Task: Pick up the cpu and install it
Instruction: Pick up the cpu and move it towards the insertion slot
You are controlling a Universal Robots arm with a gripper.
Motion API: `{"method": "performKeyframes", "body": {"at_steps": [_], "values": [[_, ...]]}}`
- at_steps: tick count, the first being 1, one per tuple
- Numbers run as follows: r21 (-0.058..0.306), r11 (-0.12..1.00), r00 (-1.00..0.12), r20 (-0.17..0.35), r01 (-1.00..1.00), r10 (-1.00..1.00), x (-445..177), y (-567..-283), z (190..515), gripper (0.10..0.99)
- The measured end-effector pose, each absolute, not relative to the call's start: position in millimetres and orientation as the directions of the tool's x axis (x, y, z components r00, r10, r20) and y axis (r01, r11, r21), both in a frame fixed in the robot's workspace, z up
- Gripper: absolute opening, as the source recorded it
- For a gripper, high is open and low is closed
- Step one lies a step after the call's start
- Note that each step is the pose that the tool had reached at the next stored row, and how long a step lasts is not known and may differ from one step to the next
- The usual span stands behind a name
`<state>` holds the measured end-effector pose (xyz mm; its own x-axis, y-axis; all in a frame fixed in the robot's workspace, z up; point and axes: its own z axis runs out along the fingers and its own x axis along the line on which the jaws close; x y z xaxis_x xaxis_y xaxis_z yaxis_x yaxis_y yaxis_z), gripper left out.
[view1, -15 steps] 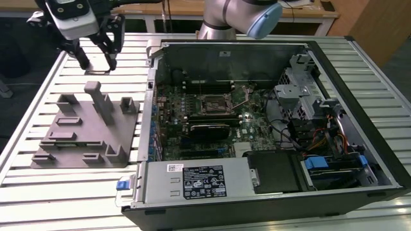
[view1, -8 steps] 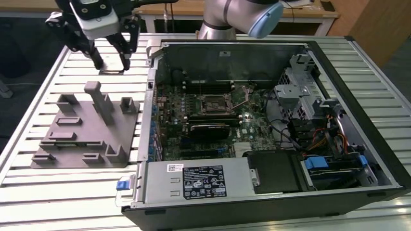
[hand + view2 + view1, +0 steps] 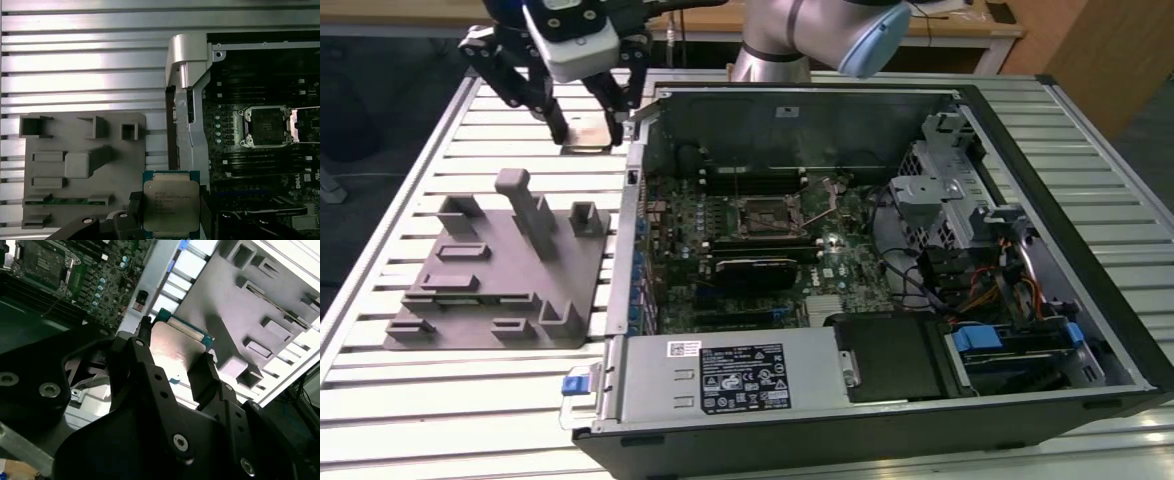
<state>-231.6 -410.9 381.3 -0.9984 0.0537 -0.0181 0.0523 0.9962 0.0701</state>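
Gripper (image 3: 592, 128) is clamped on the cpu (image 3: 171, 207) by its edges, holding it in the air above the slatted table (image 3: 400, 400) — grey fixture (image 3: 494, 270) on the exterior view's left, open computer case (image 3: 1067, 180) on its right. If the chip tilts or slips in that edge grip, it could seat crooked in the open socket (image 3: 264, 126) — or clip the case wall.

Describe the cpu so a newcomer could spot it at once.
Find the open computer case; beside its far corner on the exterior view's left hangs the gripper. Between its fingers sits the cpu: a small flat square, pale metal top with green rim, far smaller than the grey fixture nearby.
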Motion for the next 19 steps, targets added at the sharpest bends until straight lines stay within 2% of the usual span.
{"method": "performKeyframes", "body": {"at_steps": [19], "values": [[0.07,0.996,-0.998,-0.018,0.052,0.054,-149,-411,381,0.541]]}}
